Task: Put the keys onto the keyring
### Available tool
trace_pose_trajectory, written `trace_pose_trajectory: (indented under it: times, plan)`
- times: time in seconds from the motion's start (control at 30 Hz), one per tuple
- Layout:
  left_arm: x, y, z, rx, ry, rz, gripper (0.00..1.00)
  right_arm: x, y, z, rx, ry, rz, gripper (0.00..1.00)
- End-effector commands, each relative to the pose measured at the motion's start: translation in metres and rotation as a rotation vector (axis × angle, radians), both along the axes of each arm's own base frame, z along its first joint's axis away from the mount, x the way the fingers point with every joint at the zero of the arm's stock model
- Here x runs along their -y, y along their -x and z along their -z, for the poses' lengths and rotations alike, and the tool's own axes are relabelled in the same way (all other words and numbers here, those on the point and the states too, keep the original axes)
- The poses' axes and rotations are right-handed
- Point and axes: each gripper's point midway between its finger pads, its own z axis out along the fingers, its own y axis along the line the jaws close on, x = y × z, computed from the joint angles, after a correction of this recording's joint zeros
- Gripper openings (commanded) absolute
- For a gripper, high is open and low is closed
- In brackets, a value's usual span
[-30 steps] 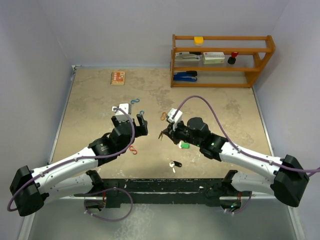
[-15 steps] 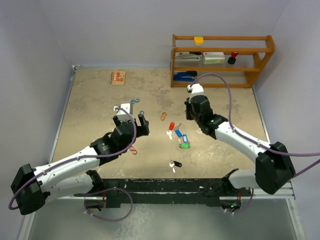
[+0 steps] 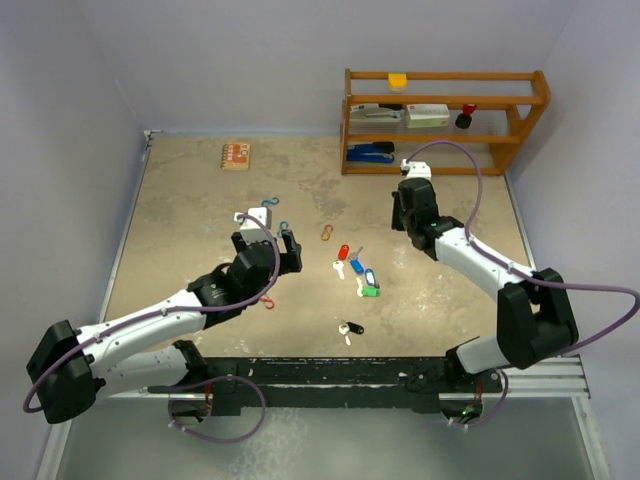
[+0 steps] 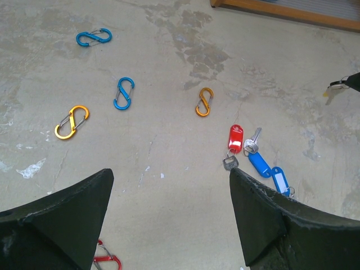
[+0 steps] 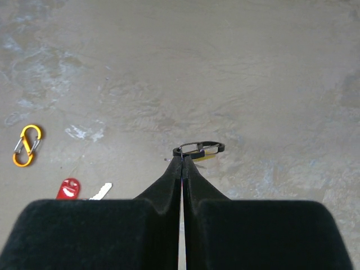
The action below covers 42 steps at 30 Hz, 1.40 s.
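The right gripper (image 5: 183, 160) was pinched tight on a small dark keyring (image 5: 198, 149), from which what looked like a yellow-tagged key already hung. It held the ring clear of the table (image 3: 180, 200), probably so another key could be threaded on in the air. The left gripper (image 4: 169, 225) hung above the table with its jaws spread wide and nothing between them. The keys (image 3: 357, 272) lay in a loose cluster near the table's middle, at 3 o'clock from the left gripper and 7 o'clock from the right. A lone key (image 3: 349, 328) lay toward 6 o'clock, near the front edge. An orange clip (image 4: 205, 102) sat near the red key (image 4: 234, 138), at its 11 o'clock, and could be snagged. The shelf (image 3: 445, 120) crowded the right arm at 1 o'clock, while bare room lay toward 9 o'clock.
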Motion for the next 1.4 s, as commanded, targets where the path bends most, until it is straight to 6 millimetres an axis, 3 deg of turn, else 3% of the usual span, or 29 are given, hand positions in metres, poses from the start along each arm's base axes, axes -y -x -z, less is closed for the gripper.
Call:
trace_pose_trajectory:
  times: [0.0,0.2,0.3,0.37,0.47,0.53,0.67,1.0,1.13,1.3,1.37]
  plan:
    - [0.006,-0.004,-0.01,0.024,0.047,-0.003,0.81,0.007,-0.012,-0.011,0.026,-0.042,0.04,0.0]
    - [0.008,-0.006,-0.008,0.02,0.037,-0.002,0.82,0.022,-0.012,0.004,-0.018,-0.034,0.102,0.03]
    - [0.009,-0.007,-0.007,0.015,0.031,-0.002,0.82,0.032,-0.012,0.008,-0.036,-0.03,0.141,0.3]
    - [0.01,-0.008,-0.007,0.014,0.031,-0.002,0.82,0.033,-0.011,0.006,-0.023,-0.034,0.146,0.53]
    - [0.01,-0.008,-0.006,0.012,0.029,-0.005,0.82,0.033,-0.009,-0.001,-0.002,-0.041,0.139,0.68]
    - [0.01,-0.009,-0.006,0.013,0.029,-0.006,0.82,0.036,-0.01,-0.01,0.034,-0.024,0.128,0.69]
    - [0.01,-0.011,-0.002,0.009,0.015,-0.021,0.82,0.01,-0.007,-0.019,0.046,-0.058,-0.014,0.7]
    - [0.01,-0.016,0.009,-0.007,-0.01,-0.053,0.82,-0.062,0.022,0.003,-0.041,-0.052,-0.226,0.7]
    - [0.014,-0.025,0.012,-0.006,-0.056,-0.059,0.82,-0.064,0.024,-0.002,-0.028,-0.089,-0.212,0.71]
    - [0.045,-0.047,0.018,-0.027,-0.13,0.011,0.82,-0.057,0.034,-0.009,-0.02,-0.122,-0.171,0.76]
    - [0.058,-0.058,0.034,-0.063,-0.172,0.044,0.81,-0.054,0.04,-0.012,-0.02,-0.126,-0.169,0.78]
